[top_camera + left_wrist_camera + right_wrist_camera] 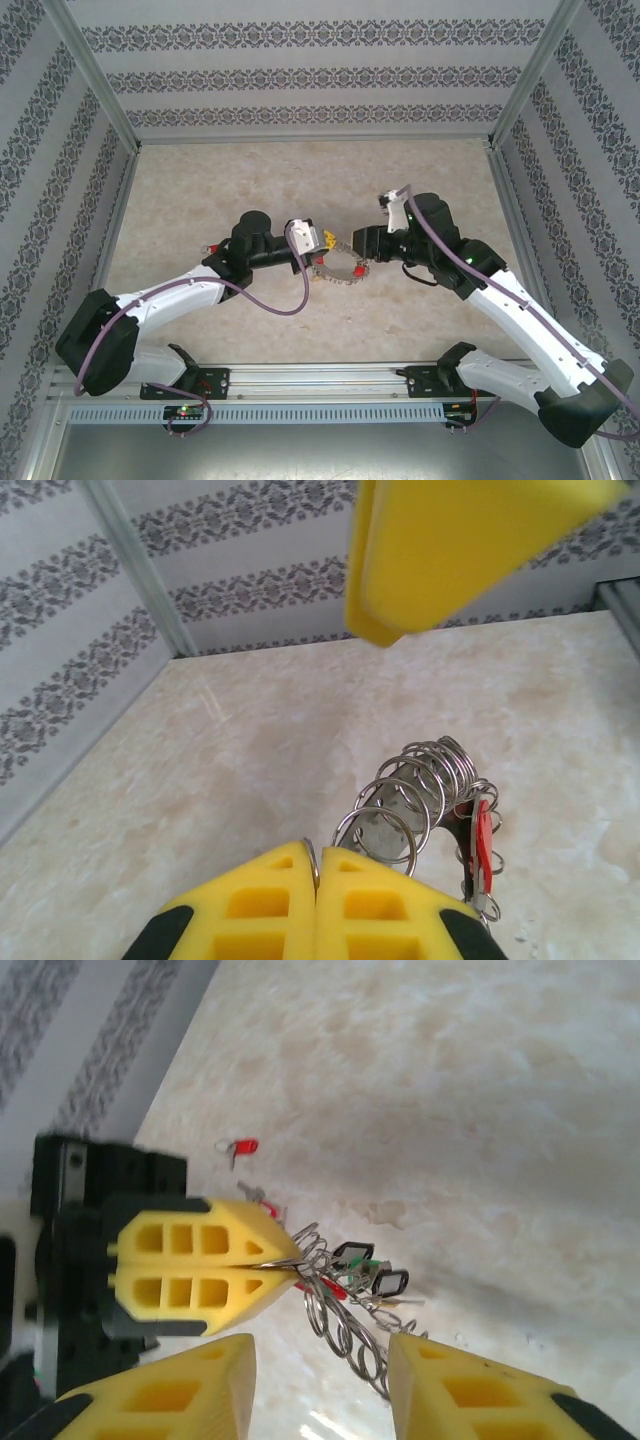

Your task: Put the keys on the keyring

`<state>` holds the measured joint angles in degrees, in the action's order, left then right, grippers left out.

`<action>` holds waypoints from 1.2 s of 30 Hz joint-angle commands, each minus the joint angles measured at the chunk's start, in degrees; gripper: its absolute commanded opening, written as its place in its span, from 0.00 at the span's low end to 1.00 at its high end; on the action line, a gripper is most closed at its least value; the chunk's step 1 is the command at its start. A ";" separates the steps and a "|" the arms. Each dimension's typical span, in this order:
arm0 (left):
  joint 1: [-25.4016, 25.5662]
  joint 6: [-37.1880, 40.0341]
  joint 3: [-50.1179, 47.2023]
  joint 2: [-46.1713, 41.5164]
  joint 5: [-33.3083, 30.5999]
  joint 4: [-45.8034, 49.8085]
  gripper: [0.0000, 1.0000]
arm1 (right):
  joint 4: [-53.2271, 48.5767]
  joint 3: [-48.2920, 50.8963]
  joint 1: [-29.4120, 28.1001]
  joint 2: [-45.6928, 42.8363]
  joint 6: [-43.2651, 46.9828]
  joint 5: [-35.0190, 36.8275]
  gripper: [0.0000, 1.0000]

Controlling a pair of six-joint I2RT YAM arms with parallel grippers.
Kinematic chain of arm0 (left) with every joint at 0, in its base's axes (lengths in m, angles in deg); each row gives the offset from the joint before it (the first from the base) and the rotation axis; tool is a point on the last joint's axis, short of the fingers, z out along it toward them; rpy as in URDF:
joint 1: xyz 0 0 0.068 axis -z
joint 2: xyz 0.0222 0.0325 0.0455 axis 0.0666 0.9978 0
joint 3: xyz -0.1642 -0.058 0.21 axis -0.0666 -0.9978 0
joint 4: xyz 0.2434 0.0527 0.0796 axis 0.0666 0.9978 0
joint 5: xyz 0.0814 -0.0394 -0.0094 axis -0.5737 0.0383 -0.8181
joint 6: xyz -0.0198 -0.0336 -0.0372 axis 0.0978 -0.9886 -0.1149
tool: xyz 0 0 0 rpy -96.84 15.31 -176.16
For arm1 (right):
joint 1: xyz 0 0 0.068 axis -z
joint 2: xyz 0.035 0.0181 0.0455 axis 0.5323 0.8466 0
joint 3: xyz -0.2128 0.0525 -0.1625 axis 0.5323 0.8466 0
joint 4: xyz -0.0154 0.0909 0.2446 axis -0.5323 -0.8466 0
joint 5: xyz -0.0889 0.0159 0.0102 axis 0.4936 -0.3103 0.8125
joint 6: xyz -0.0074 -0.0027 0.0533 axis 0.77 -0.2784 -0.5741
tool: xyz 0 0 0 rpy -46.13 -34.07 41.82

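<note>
arms: white shells, black joints | cables: purple | claw fingers: yellow, pocketed

Grey keyring of wire loops, keys dangling.
It hangs tilted at lower centre, with dark, green and red tags. A red-tagged key lies apart, upper left.
</note>
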<state>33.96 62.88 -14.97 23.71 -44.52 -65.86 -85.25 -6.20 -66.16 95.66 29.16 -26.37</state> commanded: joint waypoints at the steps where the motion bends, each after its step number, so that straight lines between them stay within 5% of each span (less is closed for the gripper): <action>1: -0.86 1.22 2.90 -1.78 8.91 2.32 0.00 | -2.14 0.80 -0.45 0.43 28.94 -8.05 0.50; 8: -1.70 2.23 3.42 -3.24 12.97 3.69 0.00 | -2.73 2.90 5.82 0.60 38.33 -15.38 0.53; 12: -1.81 0.86 3.44 -3.39 13.51 1.99 0.00 | -2.81 4.20 5.23 1.87 39.31 -23.39 0.52; 18: -1.79 0.34 3.81 -2.57 13.39 0.86 0.00 | -1.75 5.57 3.34 2.74 38.05 -26.14 0.49; 28: -1.83 -5.72 4.59 -0.08 10.86 -7.03 0.00 | 6.07 8.90 -2.49 1.26 35.85 -11.04 0.02; 36: -1.81 -14.15 4.47 3.29 3.74 -18.42 0.00 | 30.08 20.84 -15.05 -6.13 23.68 17.19 0.00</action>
<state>32.06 55.21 -13.05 25.96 -35.89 -69.42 -70.10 10.17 -76.63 91.09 59.32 -16.71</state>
